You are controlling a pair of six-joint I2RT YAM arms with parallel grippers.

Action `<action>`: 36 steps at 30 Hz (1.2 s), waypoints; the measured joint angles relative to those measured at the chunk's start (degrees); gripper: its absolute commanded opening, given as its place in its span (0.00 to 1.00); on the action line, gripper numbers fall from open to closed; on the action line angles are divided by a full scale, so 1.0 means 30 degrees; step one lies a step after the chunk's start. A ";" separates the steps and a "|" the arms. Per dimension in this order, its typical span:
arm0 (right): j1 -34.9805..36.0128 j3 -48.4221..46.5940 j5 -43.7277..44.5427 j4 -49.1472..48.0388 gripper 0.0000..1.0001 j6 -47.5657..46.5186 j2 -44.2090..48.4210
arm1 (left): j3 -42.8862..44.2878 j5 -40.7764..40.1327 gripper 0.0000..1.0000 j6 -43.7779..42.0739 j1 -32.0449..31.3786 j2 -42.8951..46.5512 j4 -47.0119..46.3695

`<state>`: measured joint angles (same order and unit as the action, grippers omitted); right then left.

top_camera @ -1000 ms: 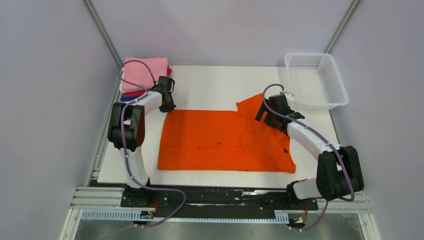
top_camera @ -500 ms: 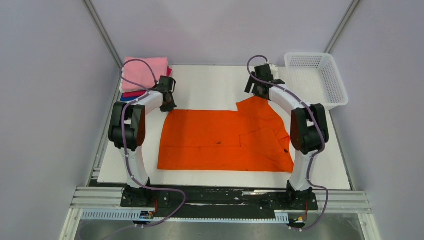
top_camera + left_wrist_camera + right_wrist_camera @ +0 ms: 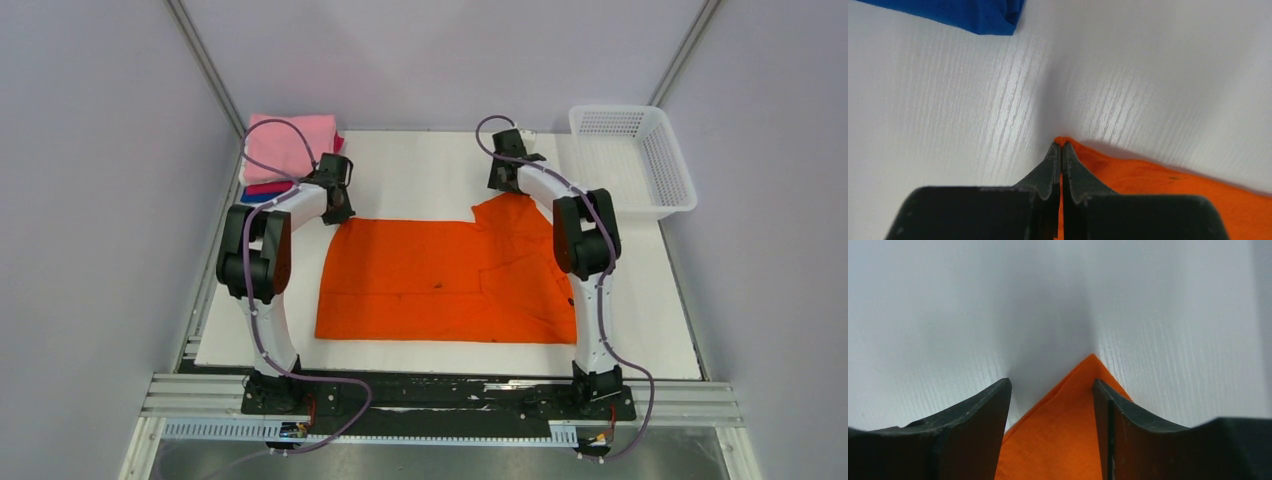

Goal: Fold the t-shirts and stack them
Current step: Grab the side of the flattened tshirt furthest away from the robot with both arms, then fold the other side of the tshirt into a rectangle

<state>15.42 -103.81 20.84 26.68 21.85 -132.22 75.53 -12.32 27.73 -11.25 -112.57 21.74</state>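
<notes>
The orange t-shirt (image 3: pixel 440 280) lies spread flat in the middle of the white table. My left gripper (image 3: pixel 338 212) is shut on its far left corner (image 3: pixel 1064 141), with orange cloth pinched between the jaws. My right gripper (image 3: pixel 503 185) is open at the shirt's far right corner (image 3: pixel 1090 362); the jaws straddle the pointed orange tip (image 3: pixel 497 203). A stack of folded tees stands at the far left: light pink (image 3: pixel 290 143) on top, magenta (image 3: pixel 266 187) and blue (image 3: pixel 257 197) edges below. The blue tee also shows in the left wrist view (image 3: pixel 973 15).
A white mesh basket (image 3: pixel 632 160) stands at the far right corner of the table. The white tabletop (image 3: pixel 420 165) shows behind the shirt. Grey walls and metal frame posts close in the sides.
My right arm has swung from the shirt's right side up and leftward to its far right corner. The left gripper has held still on the far left corner.
</notes>
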 measured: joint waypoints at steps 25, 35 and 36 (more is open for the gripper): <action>0.0481 0.7672 -0.0831 -0.1676 0.00 -0.0270 0.7453 | -0.4852 0.0583 0.00 -0.0029 -0.1209 0.5129 -0.1909; 0.1989 1.3347 -0.0648 -0.1217 0.00 -0.0087 1.4469 | -0.8714 0.0182 0.00 0.0379 -0.2208 1.0149 -0.2579; 0.2120 1.3712 -0.0605 -0.1035 0.00 0.0044 1.5096 | -0.9049 0.0080 0.00 0.0452 -0.2295 1.0724 -0.2579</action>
<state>21.78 -62.67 19.03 23.57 21.98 -86.94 48.38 -12.08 29.08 -18.13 -80.40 14.00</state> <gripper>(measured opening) 0.011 0.007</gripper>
